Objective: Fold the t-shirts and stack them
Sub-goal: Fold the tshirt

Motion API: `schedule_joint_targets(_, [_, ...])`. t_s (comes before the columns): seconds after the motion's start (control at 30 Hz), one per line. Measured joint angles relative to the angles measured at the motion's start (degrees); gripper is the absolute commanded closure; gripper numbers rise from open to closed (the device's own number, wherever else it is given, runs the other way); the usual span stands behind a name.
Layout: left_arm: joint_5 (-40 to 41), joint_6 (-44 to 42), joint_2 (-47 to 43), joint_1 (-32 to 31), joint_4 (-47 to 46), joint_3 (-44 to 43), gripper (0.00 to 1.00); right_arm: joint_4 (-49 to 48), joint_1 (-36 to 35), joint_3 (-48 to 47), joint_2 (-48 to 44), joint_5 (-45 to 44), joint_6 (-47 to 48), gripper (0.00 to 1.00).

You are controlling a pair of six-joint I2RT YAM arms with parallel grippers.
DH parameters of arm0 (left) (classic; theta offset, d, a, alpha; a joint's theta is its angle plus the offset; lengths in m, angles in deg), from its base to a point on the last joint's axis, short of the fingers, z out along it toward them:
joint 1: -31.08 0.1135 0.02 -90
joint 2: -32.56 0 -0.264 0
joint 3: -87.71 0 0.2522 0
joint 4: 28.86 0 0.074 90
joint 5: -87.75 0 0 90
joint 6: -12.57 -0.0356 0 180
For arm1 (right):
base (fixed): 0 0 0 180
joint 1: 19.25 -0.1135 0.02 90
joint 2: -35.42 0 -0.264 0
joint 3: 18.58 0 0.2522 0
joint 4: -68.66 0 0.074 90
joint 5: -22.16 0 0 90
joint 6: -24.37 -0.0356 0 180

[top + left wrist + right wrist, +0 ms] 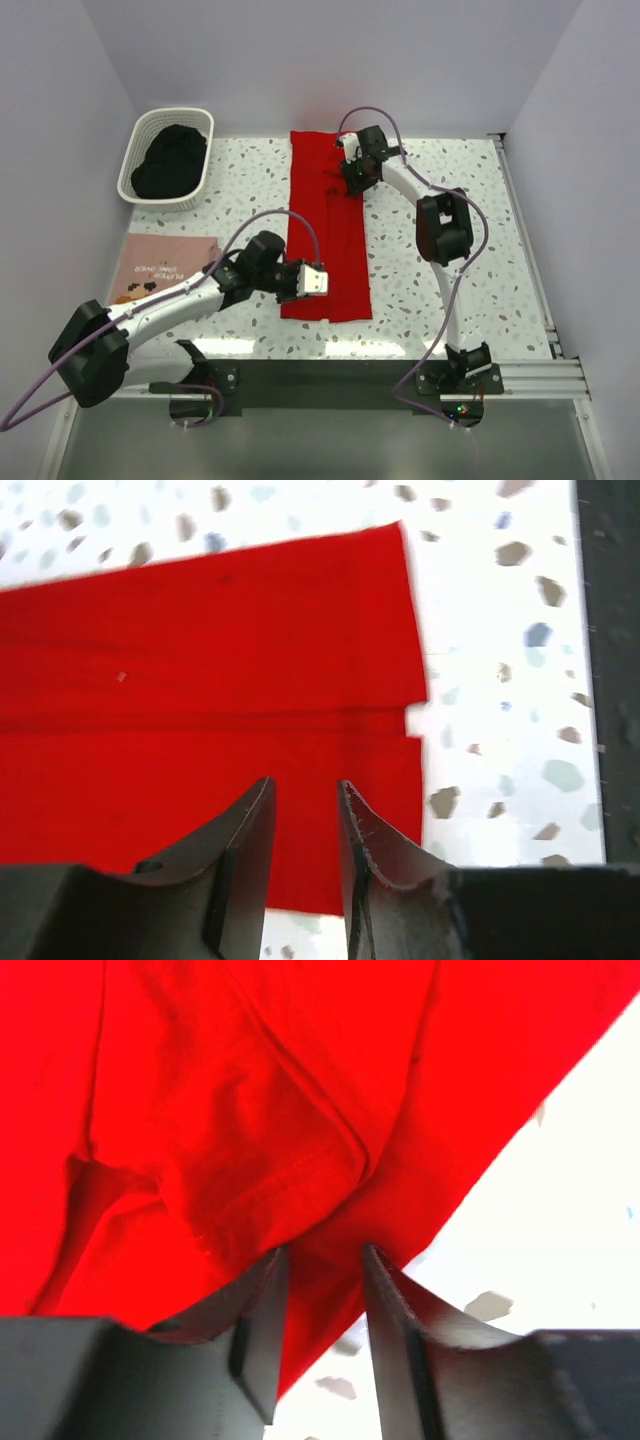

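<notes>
Landmark: a white slatted plastic basket (178, 112) holding a heap of black cloth (168, 160) served as the reference for every place below.
Red shirt: the plain bright red cotton t-shirt (340, 240) lay flat on the speckled white table (250, 170) just right of the basket. It was folded lengthwise into 1 long narrow strip that ran from level with the basket toward the near edge.
Pink shirt: the pale dusty pink printed t-shirt (165, 262) lay just nearward of the basket as a flat folded rectangle, well apart from the red strip.
Left gripper: the left gripper (305, 785) hovered over the end of the strip farthest from the basket. Its jaws were parted and nothing sat between them.
Right gripper: the right gripper (322, 1250) hung over the strip's other end, level with the basket, at the edge facing away from it. Its jaws were apart too, with no cloth visibly pinched.
Done: by my reading, 1 of 2 shirts was fully folded, and the red one had its side folds finished.
Left to do: probably the crosswise folds of the red strip, then placing it on the pink rectangle.
</notes>
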Motion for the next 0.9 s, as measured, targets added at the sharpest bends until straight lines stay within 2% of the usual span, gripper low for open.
schedule_joint_targets(0.13, [-3.19, 1.7, 2.05, 7.08, 0.7, -2.82, 0.62, 0.13, 0.31, -2.99, 1.64, -1.05, 1.97, 0.51])
schedule_joint_targets(0.27, [-4.94, -0.61, 0.68, 8.94, 3.56, -2.29, 0.58, 1.25, 0.7, -1.31, -0.09, 1.27, 4.98, 0.42])
schedule_joint_targets(0.37, [-5.73, -4.7, -2.75, 9.18, 5.99, -0.35, 0.55, 3.98, 0.83, 4.85, -6.12, 5.18, 8.96, 0.4])
schedule_joint_targets(0.53, [-6.88, -10.58, -6.54, 9.18, 8.83, 3.3, 0.55, 10.95, 0.85, 18.05, -25.11, 11.15, 17.53, 0.46])
schedule_joint_targets(0.63, [-6.23, -11.39, -5.6, 7.15, 8.52, 3.63, 0.56, 13.29, 0.74, 24.41, -35.36, 13.35, 20.24, 0.53])
schedule_joint_targets(0.7, [-4.94, -11.45, -4.42, 3.39, 7.17, 3.74, 0.56, 14.38, 0.74, 28.44, -40.17, 15.21, 20.63, 0.56])
schedule_joint_targets(0.9, [-1.38, -10.75, -0.35, -6.05, 2.51, 4.44, 0.55, 15.41, 0.0, 44.5, -43.69, 19.02, 18.01, 0.58])
